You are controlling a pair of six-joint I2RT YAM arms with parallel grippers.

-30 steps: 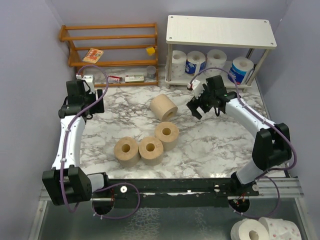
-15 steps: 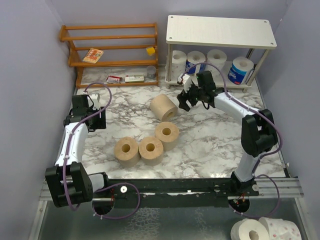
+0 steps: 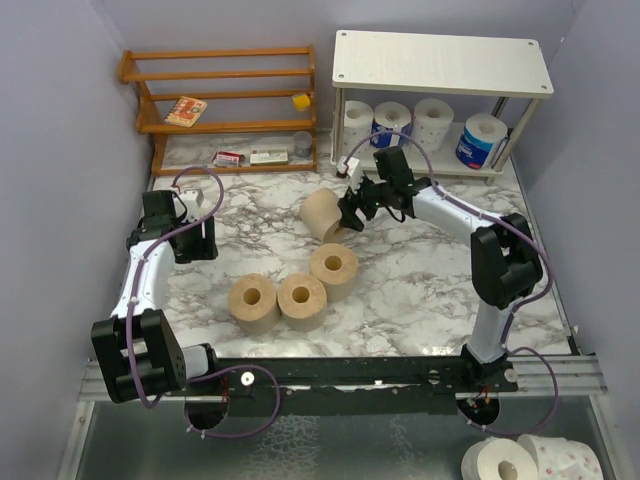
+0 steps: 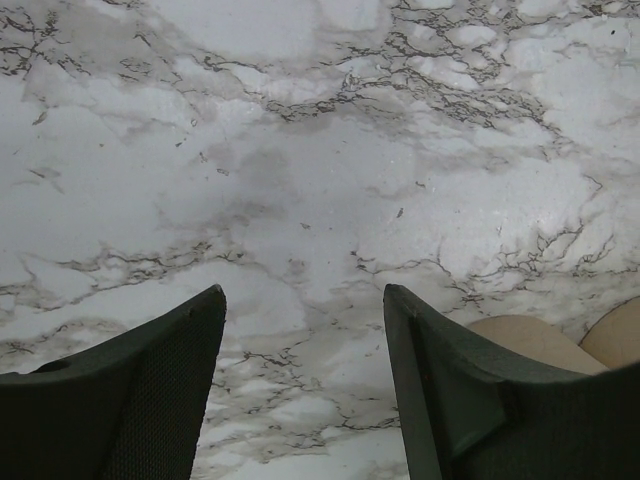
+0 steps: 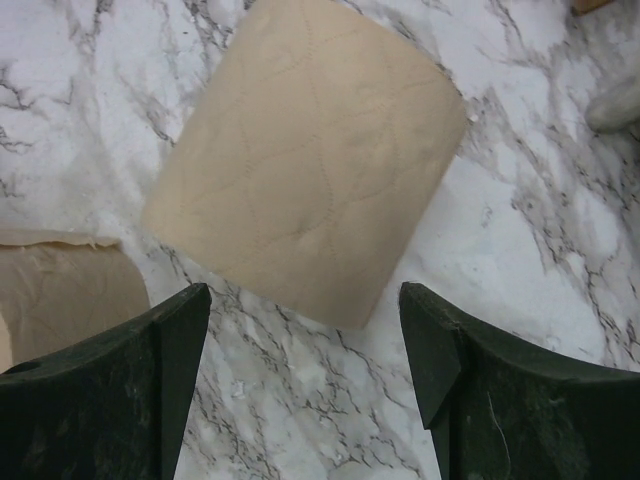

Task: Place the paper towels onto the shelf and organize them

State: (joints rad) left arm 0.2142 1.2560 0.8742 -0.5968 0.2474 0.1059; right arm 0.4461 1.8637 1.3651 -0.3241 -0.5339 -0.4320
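Looking through the right wrist view, I have the right gripper (image 3: 349, 215) hanging over the lying tan roll (image 5: 305, 170), which rests on its side on the marble table (image 3: 420, 280) just in front of the shelf (image 3: 440, 62), off its left legs. The jaws are spread wide with nothing in them. The roll's curved flank fills the gap ahead of the fingertips, and neither finger touches it. I judge the wide spread is deliberate: the roll is fat and soft, so the fingers need to pass down both sides before I squeeze.

The left gripper (image 4: 302, 292) is also parted and holds nothing, with only bare marble between its fingers. It sits far to the left of the shelf, probably parked there to keep clear of the right arm's reach.

Three upright tan rolls (image 3: 302, 299) stand on end in a loose cluster, further out in front of the shelf than the lying one. All four tan rolls have yet to be placed.

The shelf's lower board (image 3: 465, 168) already carries four rolls in a row. From its left end they are a white roll (image 3: 357, 118), a blue-and-white roll (image 3: 390, 125), a second white roll (image 3: 433, 115) and a second blue-and-white roll (image 3: 482, 138). I see nothing standing on the top board, so I expect the tan ones belong up there.

The wooden rack (image 3: 220, 100), left of the shelf, holds only a few small items.
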